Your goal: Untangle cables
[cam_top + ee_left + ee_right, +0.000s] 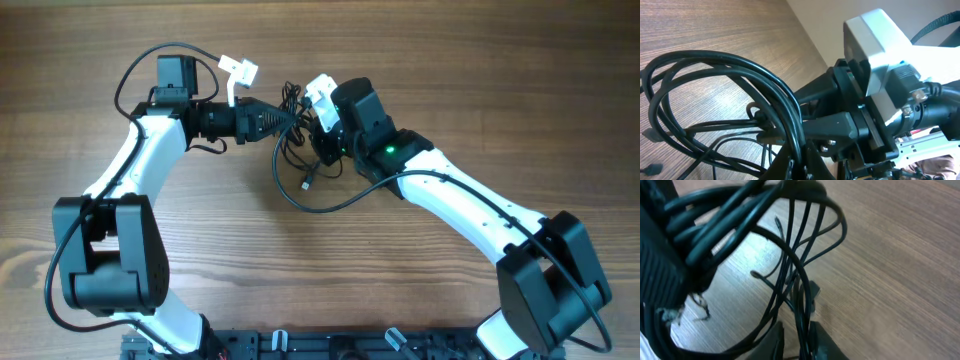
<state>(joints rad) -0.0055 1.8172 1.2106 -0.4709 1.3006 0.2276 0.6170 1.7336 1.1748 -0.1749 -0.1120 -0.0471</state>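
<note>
Closest to the lens in the left wrist view, the left gripper (799, 161) is clenched on the cables (792, 120), its matte black jaws meeting at the bottom edge with the bunch squeezed up out of them. From that pinch the wires, smooth, glossy, round and black, fan out leftward in wide arcs and droop toward the wooden table (480, 80), whose pale brown grain runs in fine straight lines. Just beyond the bunch stands the right gripper (797, 342). In its own wrist view its dark, angular jaws stand close together with a thin strand running between them, but whether they press on it I cannot tell. More strands cross above it in loose loops. From overhead the two grippers meet nose to nose at the upper middle of the table with the tangle between them, and a small silvery plug tip (305, 184) hangs above the wood just below. The right arm's boxy black wrist (365, 115) covers part of the tangle from above, and its white camera housing (875, 50) blocks what lies behind the bunch in the left wrist view.
</note>
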